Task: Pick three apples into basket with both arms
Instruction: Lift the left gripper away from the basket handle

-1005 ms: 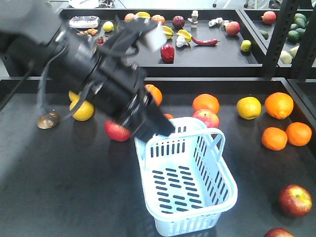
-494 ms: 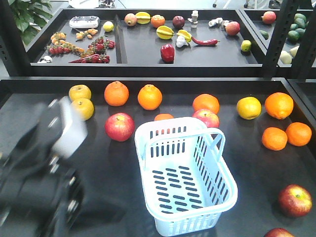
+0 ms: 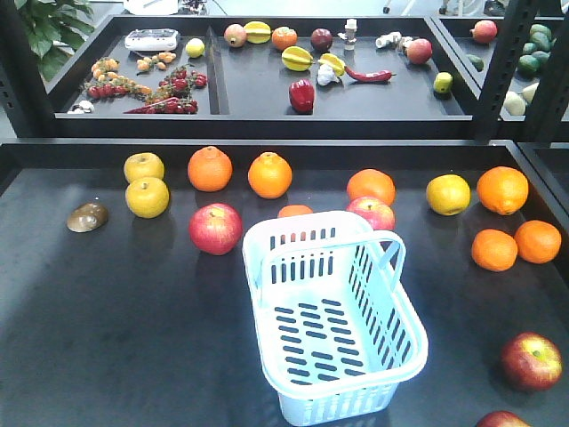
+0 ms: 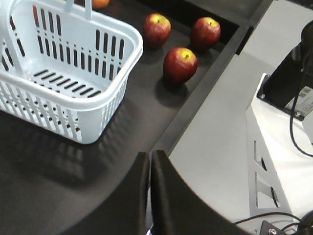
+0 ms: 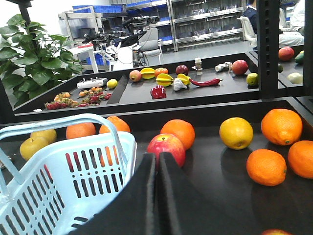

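The pale blue basket (image 3: 307,267) stands empty in the middle of the black table. Several red apples lie around it: one to its left (image 3: 215,228), one behind it (image 3: 371,213), one at the front right (image 3: 531,360). No arm shows in the front view. In the left wrist view my left gripper (image 4: 149,155) is shut on nothing, over the table's edge, with the basket (image 4: 73,105) and three apples (image 4: 180,65) ahead. My right gripper (image 5: 157,156) is shut and empty, beside the basket (image 5: 58,181), pointing at an apple (image 5: 166,145).
Oranges (image 3: 269,174) and yellow pears (image 3: 147,197) are scattered behind and to the right of the basket. A brown lump (image 3: 87,216) lies at the left. Rear trays hold fruit and vegetables, behind a black post (image 3: 498,62). The table's raised edge (image 4: 205,83) borders grey floor.
A black arm that filled the upper left of the front view swept down to the lower left and has left the frame. The fruit and the basket have not moved.
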